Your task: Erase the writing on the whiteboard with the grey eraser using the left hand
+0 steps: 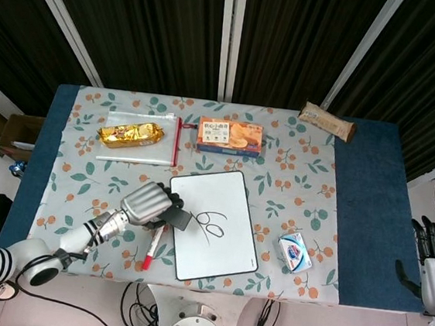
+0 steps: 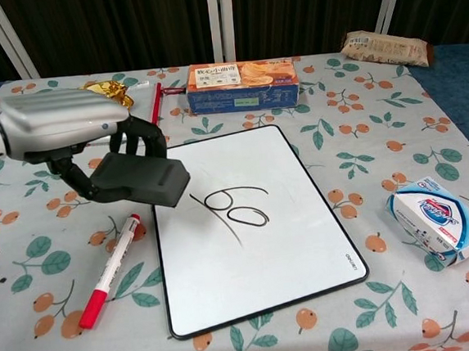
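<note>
Now my left hand (image 2: 62, 125) has its fingers (image 2: 136, 135) clamped round the grey eraser (image 2: 140, 177) over the whiteboard's (image 2: 257, 247) left edge, and I judge a tilted landing could shove the board toward the red marker (image 2: 110, 271) instead of wiping the writing (image 2: 233, 211).

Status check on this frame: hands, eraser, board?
Left hand holds the grey eraser at the whiteboard's left edge. Writing untouched. Right hand idle off the table, fingers apart. Red marker beside the board, not blocking.

Bright, even overhead light, no hard shadows. Floral tablecloth (image 1: 301, 180) evenly lit, dark curtains (image 1: 153, 32) behind stay near black. Whiteboard (image 2: 256, 231) reads clean white with only faint sheen, writing (image 2: 233, 211) crisp. Soft shadow under grey eraser (image 2: 140, 179) and left hand (image 2: 70, 128), whose silver shell shows mild highlights. Both views sharp; chest view slightly stretched toward edges.
</note>
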`<state>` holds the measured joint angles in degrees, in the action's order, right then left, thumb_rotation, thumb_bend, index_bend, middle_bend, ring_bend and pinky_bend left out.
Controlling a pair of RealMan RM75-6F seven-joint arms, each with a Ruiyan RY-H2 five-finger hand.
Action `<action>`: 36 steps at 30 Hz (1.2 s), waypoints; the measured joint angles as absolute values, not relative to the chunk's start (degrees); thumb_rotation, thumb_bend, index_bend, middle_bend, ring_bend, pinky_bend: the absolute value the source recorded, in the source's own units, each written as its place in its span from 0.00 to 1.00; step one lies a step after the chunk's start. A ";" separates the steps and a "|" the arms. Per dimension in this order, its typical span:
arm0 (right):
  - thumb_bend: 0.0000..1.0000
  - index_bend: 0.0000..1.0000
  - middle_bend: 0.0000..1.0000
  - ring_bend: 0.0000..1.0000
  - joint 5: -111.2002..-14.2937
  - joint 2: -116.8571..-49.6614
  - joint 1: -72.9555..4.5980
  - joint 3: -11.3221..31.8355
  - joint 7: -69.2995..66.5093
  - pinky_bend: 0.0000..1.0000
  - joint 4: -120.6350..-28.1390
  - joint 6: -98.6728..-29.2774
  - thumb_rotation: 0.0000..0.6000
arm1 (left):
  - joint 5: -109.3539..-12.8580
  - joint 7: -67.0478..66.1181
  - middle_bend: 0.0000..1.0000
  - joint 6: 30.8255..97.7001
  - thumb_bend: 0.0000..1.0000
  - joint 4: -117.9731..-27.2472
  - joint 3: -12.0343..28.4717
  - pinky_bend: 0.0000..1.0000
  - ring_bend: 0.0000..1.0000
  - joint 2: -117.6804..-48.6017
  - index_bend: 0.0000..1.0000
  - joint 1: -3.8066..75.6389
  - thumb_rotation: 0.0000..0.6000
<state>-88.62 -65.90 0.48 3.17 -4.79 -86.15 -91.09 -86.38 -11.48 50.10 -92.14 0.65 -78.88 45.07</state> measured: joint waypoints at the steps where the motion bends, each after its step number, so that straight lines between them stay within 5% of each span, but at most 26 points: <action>1: 0.26 0.00 0.00 0.00 -88.64 -65.88 0.62 3.28 -5.27 0.00 -85.80 -91.46 1.00 | -85.70 -13.71 0.60 49.88 0.49 -93.22 0.76 0.68 0.55 -79.20 0.70 45.18 1.00; 15: 0.23 0.00 0.00 0.00 -88.98 -66.24 0.75 3.85 -8.77 0.00 -83.25 -92.46 1.00 | -77.42 -29.35 0.61 45.92 0.51 -94.51 1.32 0.69 0.56 -90.45 0.71 47.94 1.00; 36: 0.24 0.00 0.00 0.00 -87.88 -66.34 0.74 4.16 -8.35 0.00 -83.48 -91.90 1.00 | -73.14 -32.87 0.61 45.69 0.51 -89.46 2.32 0.69 0.56 -94.83 0.71 50.30 1.00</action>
<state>-87.88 -66.34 0.74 4.16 -8.35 -83.48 -91.90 -73.14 -32.87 45.69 -89.46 2.32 -94.83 50.30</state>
